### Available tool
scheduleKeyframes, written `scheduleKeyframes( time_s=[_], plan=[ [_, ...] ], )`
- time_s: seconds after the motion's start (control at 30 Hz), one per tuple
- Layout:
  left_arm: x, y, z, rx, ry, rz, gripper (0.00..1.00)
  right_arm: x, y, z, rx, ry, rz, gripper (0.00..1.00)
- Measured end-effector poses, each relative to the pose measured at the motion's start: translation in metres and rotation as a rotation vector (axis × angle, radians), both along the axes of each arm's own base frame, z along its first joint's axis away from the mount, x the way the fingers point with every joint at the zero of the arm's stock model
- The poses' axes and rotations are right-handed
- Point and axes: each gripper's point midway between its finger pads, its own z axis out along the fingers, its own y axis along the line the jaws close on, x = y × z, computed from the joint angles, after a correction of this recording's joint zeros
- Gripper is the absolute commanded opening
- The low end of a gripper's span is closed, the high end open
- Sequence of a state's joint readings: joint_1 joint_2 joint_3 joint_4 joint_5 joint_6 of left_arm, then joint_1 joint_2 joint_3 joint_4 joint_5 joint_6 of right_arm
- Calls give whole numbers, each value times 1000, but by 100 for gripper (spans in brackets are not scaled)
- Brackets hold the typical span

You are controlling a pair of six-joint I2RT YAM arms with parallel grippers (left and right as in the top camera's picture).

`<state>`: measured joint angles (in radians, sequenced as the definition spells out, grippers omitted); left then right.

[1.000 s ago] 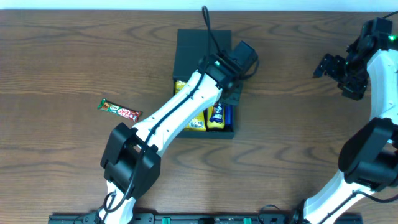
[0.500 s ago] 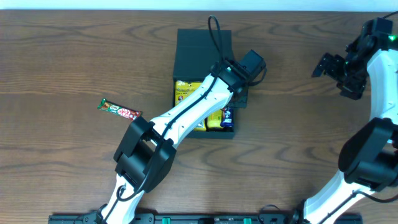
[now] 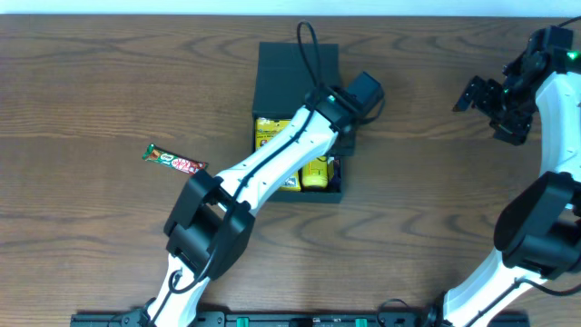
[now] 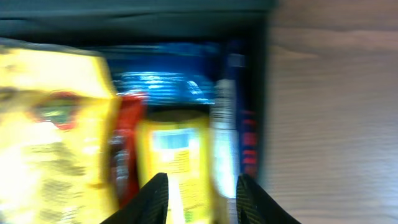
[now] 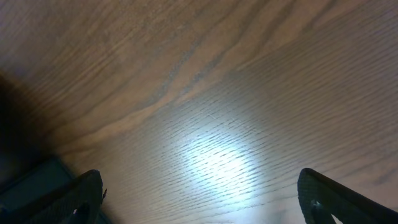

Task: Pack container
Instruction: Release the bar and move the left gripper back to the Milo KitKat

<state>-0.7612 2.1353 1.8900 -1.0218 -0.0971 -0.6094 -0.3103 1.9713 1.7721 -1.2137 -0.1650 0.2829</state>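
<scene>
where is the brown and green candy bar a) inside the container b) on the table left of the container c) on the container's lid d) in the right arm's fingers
b: overhead, the candy bar lies on the table, well left of the container.

No legible txt anywhere. Wrapped bar [image 3: 175,162] on the table, approx. 9 o'clock from the container [image 3: 290,68]: red/green wrapper w/ white print, too small to read. Inside the container, left wrist view: big yellow packet [image 4: 50,118] w/ a red-green emblem, small yellow bottle or can w/ a pale label panel, blue packet [image 4: 165,87] at 12 o'clock of it w/ light streaks. All blurred, so no letters, brands or nos. can be made out.
</scene>
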Motion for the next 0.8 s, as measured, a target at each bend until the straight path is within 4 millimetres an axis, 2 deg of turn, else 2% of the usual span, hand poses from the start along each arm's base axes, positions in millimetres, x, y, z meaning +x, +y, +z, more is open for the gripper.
scheduleKeyframes(
  time_s=[0.03,0.1,0.17,0.27,0.37,0.43,0.47,0.53,0.63,0.8],
  plan=[
    [3,11,6,33,-18,16,38,0,0,0,0,0,0,99],
    [9,36,23,94,-63,49,47,1,0,0,-1,-2,0,99],
    [16,67,50,151,-122,103,54,1,0,0,-1,-2,0,99],
    [22,130,104,218,-217,243,59,1,0,0,0,-3,0,99],
    [18,194,126,273,-206,421,63,1,0,0,0,-2,0,99],
    [20,234,120,271,-166,573,64,1,0,0,2,-3,0,99],
    [20,252,109,258,-131,653,66,1,1,0,6,-4,1,99],
    [19,274,87,223,-71,765,69,1,2,1,13,-7,2,99],
    [18,291,59,176,-12,854,72,1,3,1,18,-8,3,99],
    [10,312,-6,90,86,955,77,1,4,1,22,-7,4,99]
  ],
)
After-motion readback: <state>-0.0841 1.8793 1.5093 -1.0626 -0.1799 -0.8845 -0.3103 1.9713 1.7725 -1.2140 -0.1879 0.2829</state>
